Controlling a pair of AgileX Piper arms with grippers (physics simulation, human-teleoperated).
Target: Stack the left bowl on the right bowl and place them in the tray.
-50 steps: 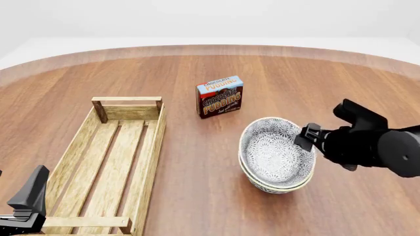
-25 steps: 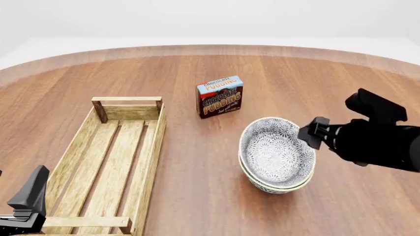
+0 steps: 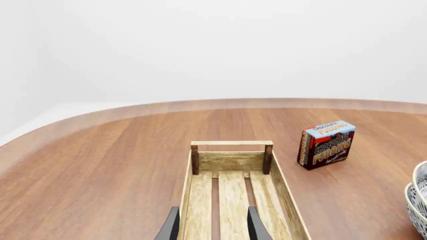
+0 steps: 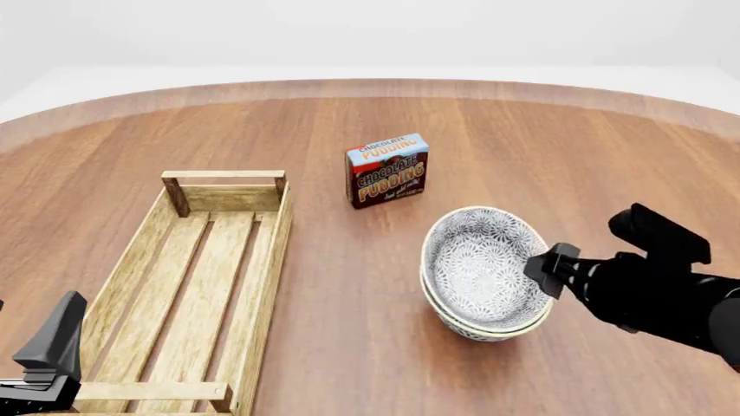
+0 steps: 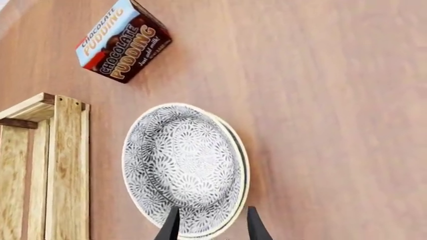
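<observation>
The right gripper [image 4: 546, 267] has dropped lower and nearer the camera since a second ago, onto the near right rim of the stacked bowls [image 4: 483, 269]. Its fingers are apart, straddling that rim, probably to lift both together. The tray [image 4: 269, 260] waits well left; the left gripper [image 3: 211, 231] rests open above it.
</observation>
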